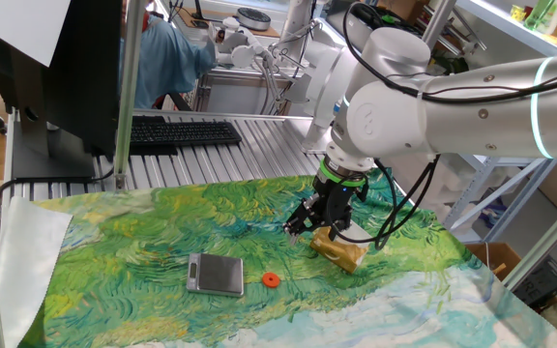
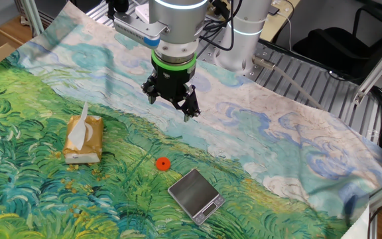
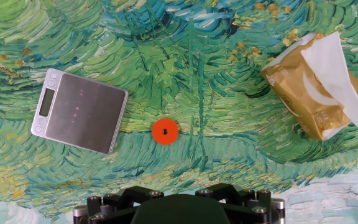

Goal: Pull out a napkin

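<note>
The thin white paper napkin (image 2: 79, 130) sticks up from the slot of the golden-brown crinkly packet (image 2: 85, 141), which lies on the green painted cloth (image 2: 32, 192) well off to one side of the black two-finger gripper (image 2: 171, 105) (its fingers look spread, holding nothing, though the hand view cuts them off). The packet's long axis runs roughly across the line to the gripper. The small orange disc (image 2: 162, 163) and silver pocket scale (image 2: 195, 194) sit to one side of the packet, clear of that path.
</note>
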Controlling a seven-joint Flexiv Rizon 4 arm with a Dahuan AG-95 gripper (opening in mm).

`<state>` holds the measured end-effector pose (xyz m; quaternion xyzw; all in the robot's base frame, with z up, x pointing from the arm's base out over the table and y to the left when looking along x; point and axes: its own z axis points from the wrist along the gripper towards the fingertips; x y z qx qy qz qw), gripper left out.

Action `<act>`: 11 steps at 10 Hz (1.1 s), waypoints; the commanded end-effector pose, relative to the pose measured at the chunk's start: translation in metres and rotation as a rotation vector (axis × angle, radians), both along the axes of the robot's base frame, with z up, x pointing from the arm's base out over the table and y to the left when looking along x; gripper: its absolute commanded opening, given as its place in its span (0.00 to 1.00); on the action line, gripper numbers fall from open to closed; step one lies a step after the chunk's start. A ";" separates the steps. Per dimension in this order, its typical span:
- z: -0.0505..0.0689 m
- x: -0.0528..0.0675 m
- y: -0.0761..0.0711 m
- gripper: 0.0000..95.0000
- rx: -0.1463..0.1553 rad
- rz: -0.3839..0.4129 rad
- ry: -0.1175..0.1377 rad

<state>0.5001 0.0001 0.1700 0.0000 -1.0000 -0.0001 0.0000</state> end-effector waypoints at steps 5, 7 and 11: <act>0.000 0.000 0.000 0.00 -0.017 -0.343 0.003; 0.000 0.000 0.000 0.00 -0.017 -0.343 0.003; 0.000 0.000 0.000 0.00 -0.017 -0.343 0.003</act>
